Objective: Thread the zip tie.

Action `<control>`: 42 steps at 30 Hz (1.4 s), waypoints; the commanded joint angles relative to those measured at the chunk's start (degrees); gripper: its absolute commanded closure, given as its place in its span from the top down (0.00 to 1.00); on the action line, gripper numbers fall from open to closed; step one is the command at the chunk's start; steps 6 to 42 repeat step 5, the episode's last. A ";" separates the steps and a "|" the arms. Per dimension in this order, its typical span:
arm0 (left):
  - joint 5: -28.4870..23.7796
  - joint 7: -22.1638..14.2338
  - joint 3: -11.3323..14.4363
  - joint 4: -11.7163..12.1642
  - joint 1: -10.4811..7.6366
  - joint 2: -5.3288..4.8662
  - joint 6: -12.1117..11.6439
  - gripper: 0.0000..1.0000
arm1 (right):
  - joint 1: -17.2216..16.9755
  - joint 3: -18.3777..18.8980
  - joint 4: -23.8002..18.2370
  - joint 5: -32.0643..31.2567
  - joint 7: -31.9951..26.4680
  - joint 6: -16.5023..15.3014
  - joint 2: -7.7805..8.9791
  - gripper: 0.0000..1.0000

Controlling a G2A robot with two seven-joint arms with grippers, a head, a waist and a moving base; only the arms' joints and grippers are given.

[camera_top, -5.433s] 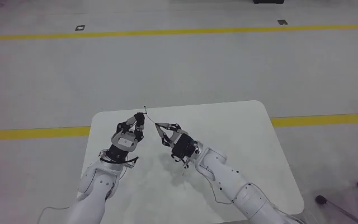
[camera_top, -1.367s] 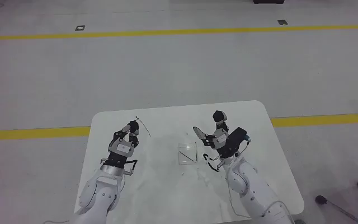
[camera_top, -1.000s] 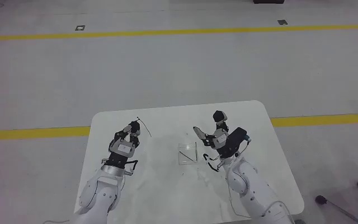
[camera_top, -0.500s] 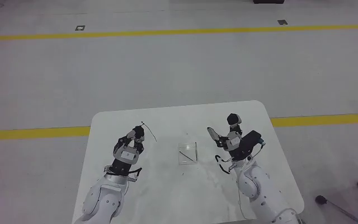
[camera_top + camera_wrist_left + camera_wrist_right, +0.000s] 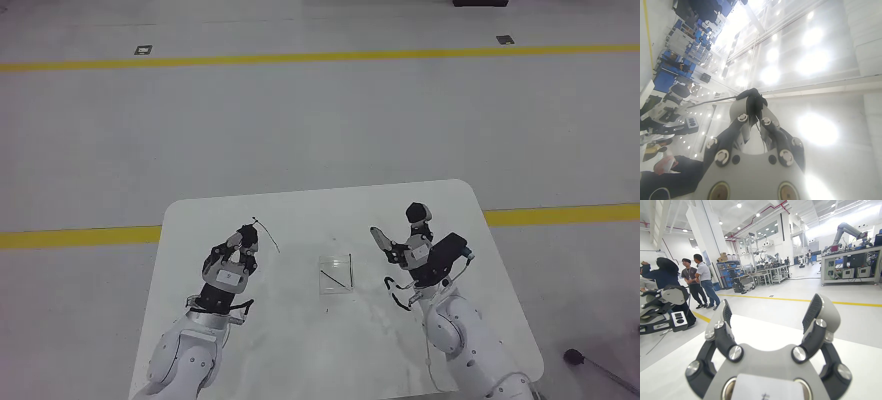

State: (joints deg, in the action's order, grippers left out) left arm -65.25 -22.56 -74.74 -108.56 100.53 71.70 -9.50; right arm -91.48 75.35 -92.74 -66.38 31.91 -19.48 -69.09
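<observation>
Left gripper point(image 5: 243, 243) sits in the lower left of the top view, over the left part of the white round-cornered table point(image 5: 330, 345). It is clenched on the thin black plastic zip tie point(image 5: 265, 233). The left wrist view confirms this: both fingertips point(image 5: 745, 106) are pressed together with the black tie pinched between them. One thin strand runs out sideways from the tips.

In the top view the tie's free length sticks out of the gripper towards the frame centre, off the table surface. Cannot tell whether the tail is through the head.

Right gripper point(image 5: 400, 230) is right of centre in the top view, over the right part of the table, well apart from the left one. It is released: jaws spread wide, ribbed pads point(image 5: 727, 311) facing each other, nothing between them.

Between the two grippers a small clear square piece point(image 5: 336, 273) lies flat on the table, with a dark diagonal line across it. Cannot tell what it is.
</observation>
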 commanded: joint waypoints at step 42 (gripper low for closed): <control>0.00 0.00 0.00 0.00 0.00 0.00 0.00 0.00 | 0.00 0.00 0.00 0.00 0.00 0.00 0.00 1.00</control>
